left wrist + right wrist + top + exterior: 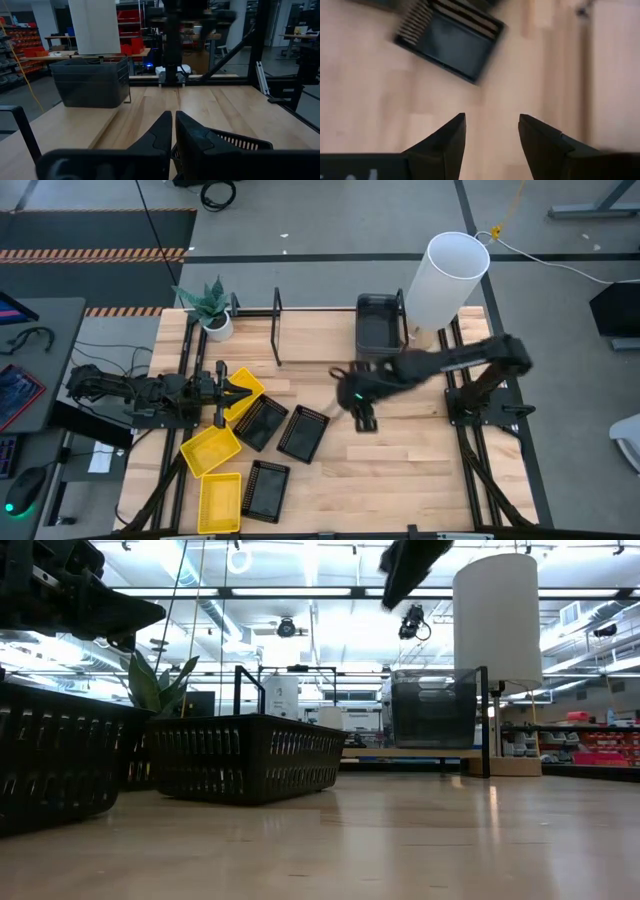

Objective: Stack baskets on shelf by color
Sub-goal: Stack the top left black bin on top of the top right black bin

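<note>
Three yellow baskets (pixel 210 450) and three black mesh baskets (pixel 303 432) lie scattered on the table's left half. A stack of dark grey baskets (pixel 380 320) sits at the right end of the black rod shelf (pixel 277 330), along the far edge. My left gripper (pixel 243 390) is shut and raised above the farthest yellow basket (pixel 250 385); a black mesh basket (pixel 235 142) shows beyond its fingers. My right gripper (pixel 362 420) is open and points down over bare wood near the table's middle. A black mesh basket (pixel 450 42) lies ahead of it.
A tall white cylinder (pixel 448 275) stands at the far right, beside the grey stack. A potted plant (pixel 212 305) sits at the far left corner. Bare wood stretches across the near right part of the table (pixel 400 480).
</note>
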`<state>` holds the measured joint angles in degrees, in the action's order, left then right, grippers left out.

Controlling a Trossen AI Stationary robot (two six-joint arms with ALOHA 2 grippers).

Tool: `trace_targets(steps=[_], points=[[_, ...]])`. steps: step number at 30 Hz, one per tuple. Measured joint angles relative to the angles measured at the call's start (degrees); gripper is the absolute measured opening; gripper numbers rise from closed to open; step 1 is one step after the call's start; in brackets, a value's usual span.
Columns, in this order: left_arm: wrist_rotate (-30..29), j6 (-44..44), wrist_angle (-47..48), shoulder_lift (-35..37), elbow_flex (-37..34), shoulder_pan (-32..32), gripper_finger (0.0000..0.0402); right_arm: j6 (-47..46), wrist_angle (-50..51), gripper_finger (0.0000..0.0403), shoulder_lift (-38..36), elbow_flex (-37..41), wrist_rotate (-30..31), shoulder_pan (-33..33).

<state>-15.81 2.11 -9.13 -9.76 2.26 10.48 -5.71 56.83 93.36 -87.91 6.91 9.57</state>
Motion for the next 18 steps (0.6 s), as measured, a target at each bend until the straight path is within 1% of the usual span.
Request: trace_targets(steps=[5,9,13,15,18], points=[[0.0,0.0,0.0,0.0,0.0,0.0,0.0031,-6.6,-12.4,0.0187,-10.3,13.1,1.2,6.2],[0.0,0.0,0.0,0.0,0.0,0.0,0.0036,-9.5,-18.9,0.0187,-16.8,20.5,4.8,10.7],[0.0,-0.3,-0.3,0.0,0.0,0.0,0.0032,-9.7,-26.5,0.0187,-22.4,26.3,5.7,13.4],[0.0,-2.9,-2.0,0.0,0.0,0.0,0.0029,-9.3,-32.3,0.0187,-24.9,30.1,6.3,14.7],[0.0,-11.0,-4.9,0.0,0.0,0.0,0.0026,-7.4,-44.2,0.0187,-28.3,37.3,8.4,16.5]])
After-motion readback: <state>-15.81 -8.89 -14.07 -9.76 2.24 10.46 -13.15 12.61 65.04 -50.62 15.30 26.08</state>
